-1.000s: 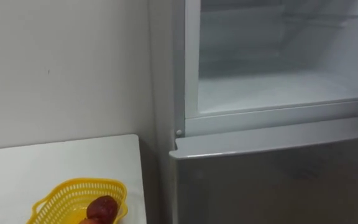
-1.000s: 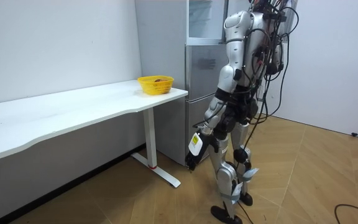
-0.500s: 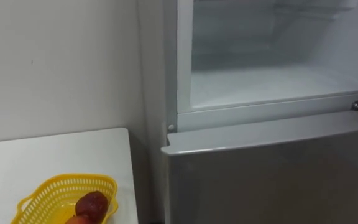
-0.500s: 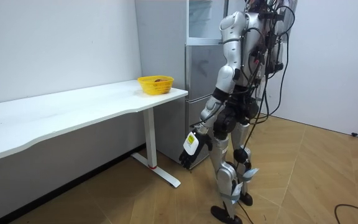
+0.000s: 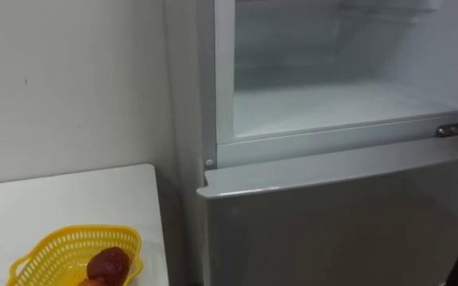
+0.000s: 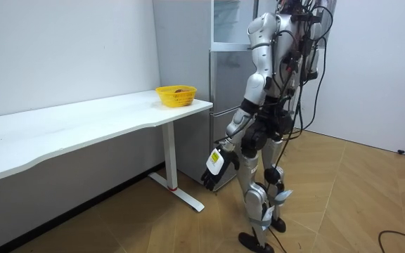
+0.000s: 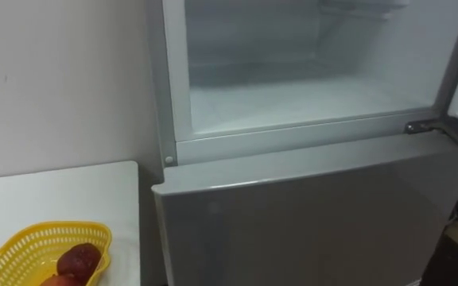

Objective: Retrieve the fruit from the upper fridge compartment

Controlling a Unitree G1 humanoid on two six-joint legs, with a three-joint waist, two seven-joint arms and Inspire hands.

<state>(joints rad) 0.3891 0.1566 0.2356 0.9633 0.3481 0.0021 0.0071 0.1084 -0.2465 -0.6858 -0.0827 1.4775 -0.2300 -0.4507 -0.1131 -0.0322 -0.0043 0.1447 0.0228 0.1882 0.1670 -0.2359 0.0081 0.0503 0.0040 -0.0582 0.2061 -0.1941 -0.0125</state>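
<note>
Two reddish fruits lie in yellow basket (image 5: 50, 253) on counter (image 5: 62, 199), left of fridge (image 5: 332, 230) | upper compartment (image 5: 332, 107) looks bare | left robot hand (image 6: 214, 169) hangs low before fridge, seems empty, opening I cannot tell | left arm is nearer to fruit

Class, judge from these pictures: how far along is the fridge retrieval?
Done: the upper fridge compartment stands open, its visible shelf bare, and two reddish fruits lie in the yellow basket on the white table. In hand: the robot stands at the fridge, left hand hanging low by its leg. Left: probably only closing the fridge.
</note>
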